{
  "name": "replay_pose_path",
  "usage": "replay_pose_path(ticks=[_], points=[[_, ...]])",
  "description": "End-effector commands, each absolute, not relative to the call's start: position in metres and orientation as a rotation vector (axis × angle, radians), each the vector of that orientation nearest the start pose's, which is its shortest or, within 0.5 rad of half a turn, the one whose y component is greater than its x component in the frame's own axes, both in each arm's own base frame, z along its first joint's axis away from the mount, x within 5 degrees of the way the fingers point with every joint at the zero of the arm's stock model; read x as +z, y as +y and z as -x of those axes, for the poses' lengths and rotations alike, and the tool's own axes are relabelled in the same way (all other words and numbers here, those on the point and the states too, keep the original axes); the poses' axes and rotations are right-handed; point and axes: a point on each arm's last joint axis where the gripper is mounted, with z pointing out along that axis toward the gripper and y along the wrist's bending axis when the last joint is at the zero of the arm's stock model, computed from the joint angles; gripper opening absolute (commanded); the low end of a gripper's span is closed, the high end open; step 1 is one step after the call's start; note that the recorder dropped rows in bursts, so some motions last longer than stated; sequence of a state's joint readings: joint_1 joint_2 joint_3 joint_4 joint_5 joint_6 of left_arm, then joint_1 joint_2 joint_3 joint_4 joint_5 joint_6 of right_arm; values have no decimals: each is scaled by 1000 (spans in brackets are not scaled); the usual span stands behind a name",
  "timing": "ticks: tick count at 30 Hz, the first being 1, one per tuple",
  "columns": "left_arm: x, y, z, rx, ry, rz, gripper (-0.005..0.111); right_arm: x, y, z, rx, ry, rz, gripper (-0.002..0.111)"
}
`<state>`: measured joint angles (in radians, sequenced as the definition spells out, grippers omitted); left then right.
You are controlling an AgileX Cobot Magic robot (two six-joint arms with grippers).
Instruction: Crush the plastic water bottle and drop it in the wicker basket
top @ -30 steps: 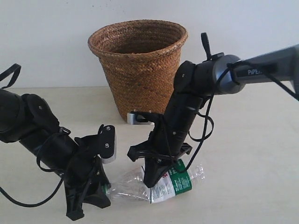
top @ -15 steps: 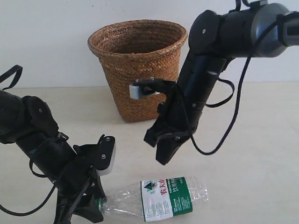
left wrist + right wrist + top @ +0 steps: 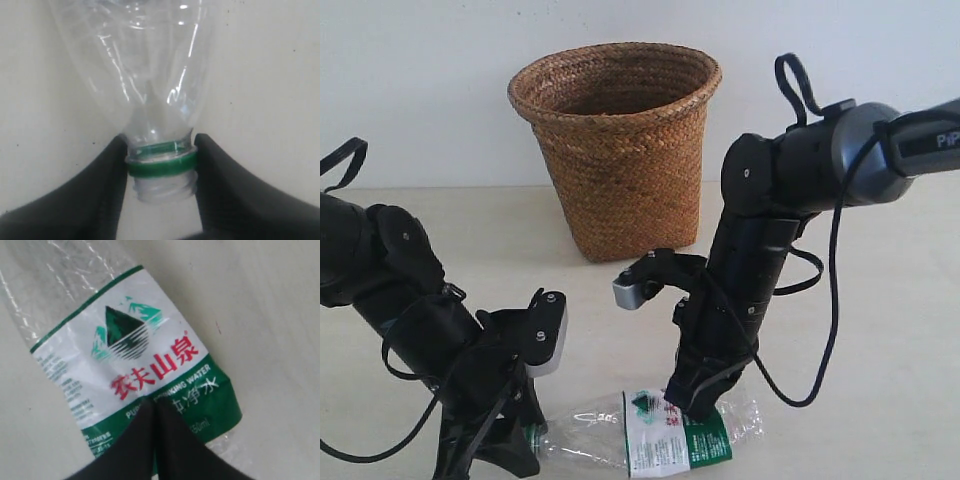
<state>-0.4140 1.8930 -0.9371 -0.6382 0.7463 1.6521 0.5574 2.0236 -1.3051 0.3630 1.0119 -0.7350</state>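
The plastic water bottle (image 3: 660, 440) lies on its side near the table's front edge, clear, flattened and crinkled, with a white-and-green label. My left gripper (image 3: 523, 440) is shut on its neck. In the left wrist view the jaws of the left gripper (image 3: 161, 146) clamp the green ring just behind the bare threaded mouth of the bottle (image 3: 150, 75). My right gripper (image 3: 695, 402) is shut, its joined tips pressing down on the label. The right wrist view shows the right gripper (image 3: 154, 404) on the green band of the bottle's (image 3: 135, 355) label. The wicker basket (image 3: 615, 150) stands upright behind.
The pale table (image 3: 880, 300) stretches to the right of the arms, with a white wall behind the basket. The right arm's elbow and looping cables (image 3: 800, 90) hang just right of the basket. The left arm (image 3: 380, 280) fills the front left.
Half a second ago the right gripper hung raised above the bottle; it has come back down onto the label. The left gripper has kept its hold on the neck.
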Motion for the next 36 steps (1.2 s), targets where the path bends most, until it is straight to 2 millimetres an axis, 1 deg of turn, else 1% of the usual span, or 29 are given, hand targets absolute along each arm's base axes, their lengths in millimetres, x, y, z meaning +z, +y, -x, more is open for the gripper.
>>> replay_pose_path(ticks=[1, 5, 9, 12, 15, 21, 22, 24, 25, 28, 30, 32, 34, 36], points=[[118, -159, -266, 611, -2289, 2352, 4, 99, 215, -302, 409, 2770, 1679, 0], [118, -159, -266, 611, -2289, 2352, 4, 83, 215, -307, 358, 2815, 1667, 0], [118, -159, -266, 611, -2289, 2352, 4, 78, 217, -312, 348, 2846, 1618, 0], [118, -159, -266, 611, -2289, 2352, 4, 84, 217, -312, 349, 2863, 1589, 0], [118, -159, -266, 611, -2292, 2347, 4, 98, 216, -310, 356, 2866, 1576, 0], [118, -159, -266, 622, -2288, 2344, 4, 151, 216, -308, 369, 2796, 1449, 0], [118, -159, -265, 630, -2293, 2339, 4, 165, 215, -307, 370, 2767, 1438, 0], [119, -160, -265, 638, -2302, 2332, 4, 185, 214, -304, 371, 2721, 1426, 0], [119, -160, -266, 640, -2308, 2330, 4, 200, 212, -301, 372, 2686, 1418, 0], [119, -160, -266, 644, -2313, 2326, 4, 237, 206, -293, 358, 2572, 1427, 0], [119, -160, -266, 641, -2314, 2327, 4, 258, 196, -290, 340, 2513, 1404, 0], [119, -161, -266, 644, -2316, 2325, 4, 274, 183, -290, 332, 2497, 1336, 0], [119, -161, -266, 651, -2332, 2308, 4, 282, 167, -292, 328, 2524, 1282, 0], [120, -162, -267, 663, -2382, 2245, 4, 286, 147, -296, 328, 2594, 1183, 0]])
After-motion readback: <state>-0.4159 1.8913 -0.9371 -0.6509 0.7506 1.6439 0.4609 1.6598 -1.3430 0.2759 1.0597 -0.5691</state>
